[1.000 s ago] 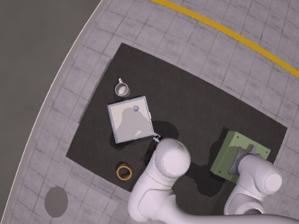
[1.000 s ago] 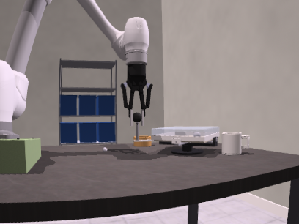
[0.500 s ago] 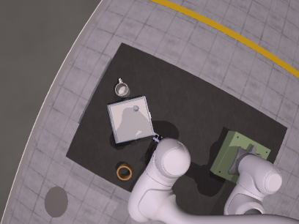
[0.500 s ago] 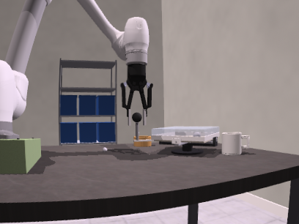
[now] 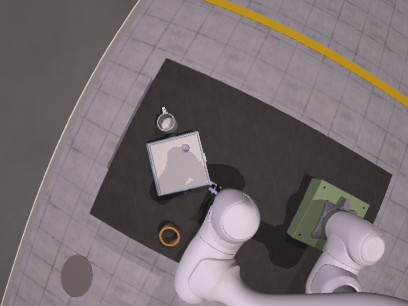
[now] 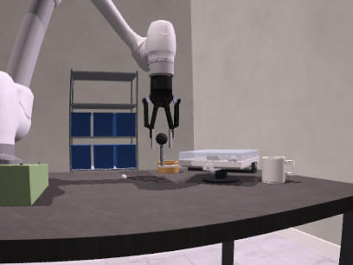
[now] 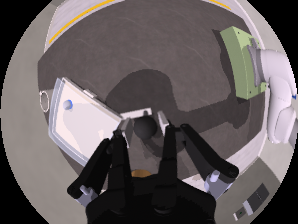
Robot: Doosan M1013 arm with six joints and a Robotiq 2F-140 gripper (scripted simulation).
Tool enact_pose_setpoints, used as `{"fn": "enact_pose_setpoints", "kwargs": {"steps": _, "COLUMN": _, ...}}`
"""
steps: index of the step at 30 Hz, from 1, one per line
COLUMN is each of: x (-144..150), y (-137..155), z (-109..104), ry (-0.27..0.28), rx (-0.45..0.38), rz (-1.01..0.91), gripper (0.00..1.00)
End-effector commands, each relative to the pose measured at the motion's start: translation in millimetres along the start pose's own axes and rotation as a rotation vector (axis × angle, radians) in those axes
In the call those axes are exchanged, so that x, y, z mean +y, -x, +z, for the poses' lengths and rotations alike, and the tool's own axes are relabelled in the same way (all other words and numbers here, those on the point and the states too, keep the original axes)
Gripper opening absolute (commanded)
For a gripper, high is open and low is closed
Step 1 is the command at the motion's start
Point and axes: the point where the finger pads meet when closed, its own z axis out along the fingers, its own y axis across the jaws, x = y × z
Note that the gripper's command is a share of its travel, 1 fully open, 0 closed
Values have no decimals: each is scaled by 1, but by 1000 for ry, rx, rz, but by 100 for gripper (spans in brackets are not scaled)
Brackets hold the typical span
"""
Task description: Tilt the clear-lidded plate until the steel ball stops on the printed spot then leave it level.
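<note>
Top view: one white arm (image 5: 220,245) reaches from the green base block (image 5: 306,216) at the right toward the plate, its wrist housing covering the gripper. One square clear-lidded plate (image 5: 170,172) sits on the dark mat (image 5: 280,135), left of center. One steel ball (image 5: 185,148) lies under the lid near the plate's far edge; a small blue printed spot shows at the ball. One mug (image 5: 166,122) stands just beyond the plate's far corner. One orange ring (image 5: 169,235) lies nearer, left of the arm.

Exterior view: arm comes down from upper left, wrist vertical, gripper (image 6: 161,140) pointing straight down. Fingers stand partly spread, empty, tips level with the one black knob (image 6: 161,138) on its upright stick, one tip on either side; contact can't be told. Plate (image 6: 219,156) looks level on its black foot, right of the stick. One mug (image 6: 273,169) at far right. One shelf rack (image 6: 71,121) against the wall with six blue boxes (image 6: 103,124). One small white ball (image 6: 124,176) lies on the table left of the stick.

Wrist view: two finger pairs (image 7: 169,152) frame the knob (image 7: 145,127) from above, gap either side, nothing clamped. Plate (image 7: 83,121) at left, ball (image 7: 68,104) visible under the lid.
</note>
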Motion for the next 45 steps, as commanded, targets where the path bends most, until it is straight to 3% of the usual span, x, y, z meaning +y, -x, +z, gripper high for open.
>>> {"fn": "enact_pose_setpoints", "kwargs": {"steps": 1, "x": 0, "y": 0, "z": 0, "ry": 0, "rx": 0, "rz": 0, "gripper": 36}}
{"fn": "enact_pose_setpoints", "kwargs": {"steps": 20, "x": 0, "y": 0, "z": -6, "ry": 0, "rx": 0, "rz": 0, "gripper": 36}}
{"fn": "enact_pose_setpoints", "kwargs": {"steps": 45, "x": 0, "y": 0, "z": -42, "ry": 0, "rx": 0, "rz": 0, "gripper": 36}}
